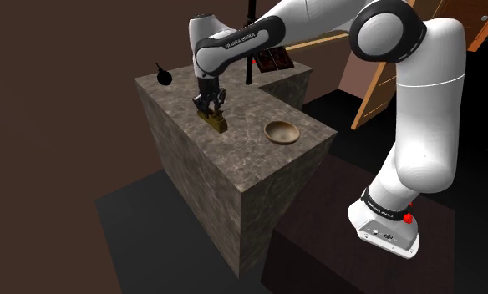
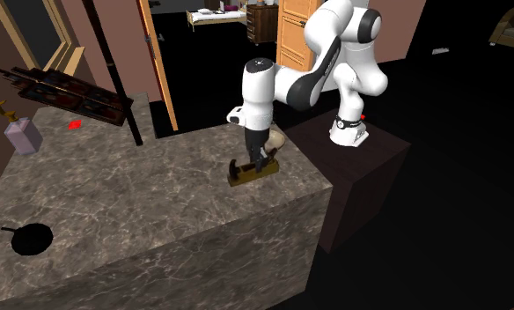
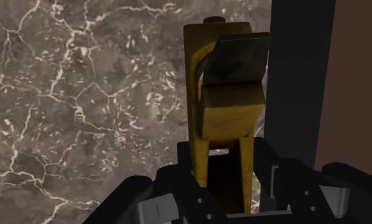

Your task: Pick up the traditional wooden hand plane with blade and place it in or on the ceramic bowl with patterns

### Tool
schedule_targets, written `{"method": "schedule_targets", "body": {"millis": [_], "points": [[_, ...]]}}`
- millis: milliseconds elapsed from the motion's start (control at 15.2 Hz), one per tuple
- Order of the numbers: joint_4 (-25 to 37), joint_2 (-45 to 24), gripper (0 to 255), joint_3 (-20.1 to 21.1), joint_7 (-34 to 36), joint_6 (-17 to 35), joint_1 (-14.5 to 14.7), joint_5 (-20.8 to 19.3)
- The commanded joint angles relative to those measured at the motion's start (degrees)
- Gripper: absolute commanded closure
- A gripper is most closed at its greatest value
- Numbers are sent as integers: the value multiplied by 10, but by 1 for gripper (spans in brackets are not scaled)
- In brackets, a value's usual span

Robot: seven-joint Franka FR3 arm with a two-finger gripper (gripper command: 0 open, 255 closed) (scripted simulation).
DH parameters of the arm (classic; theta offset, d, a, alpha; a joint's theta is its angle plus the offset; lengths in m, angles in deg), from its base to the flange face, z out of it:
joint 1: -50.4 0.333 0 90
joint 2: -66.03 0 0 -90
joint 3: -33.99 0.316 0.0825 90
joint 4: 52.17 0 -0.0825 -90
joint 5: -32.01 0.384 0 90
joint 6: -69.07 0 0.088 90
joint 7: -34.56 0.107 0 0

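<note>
Gripper (image 1: 210, 109) clasped on the wooden hand plane (image 1: 218, 124) (low on the stone counter (image 1: 234, 171)), bowl (image 1: 282, 132) nearby.

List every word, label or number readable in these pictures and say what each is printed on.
"FRANKA EMIKA": white lettering on the forearm band of the arm, in the shoulder view.
Base band of the arm: white lettering, too small to read.
Hand plane, bowl and counter: no text visible.
</note>
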Motion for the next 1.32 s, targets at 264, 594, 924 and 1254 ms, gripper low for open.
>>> {"method": "schedule_targets", "body": {"millis": [264,594,924,1254], "points": [[-12,30,255,0,-8,-17,-6,4],[-150,126,255,-10,-47,26,-35,15],[-264,213,255,-27,-93,56,-62,23],[-361,293,255,-52,-143,73,-87,26]]}}
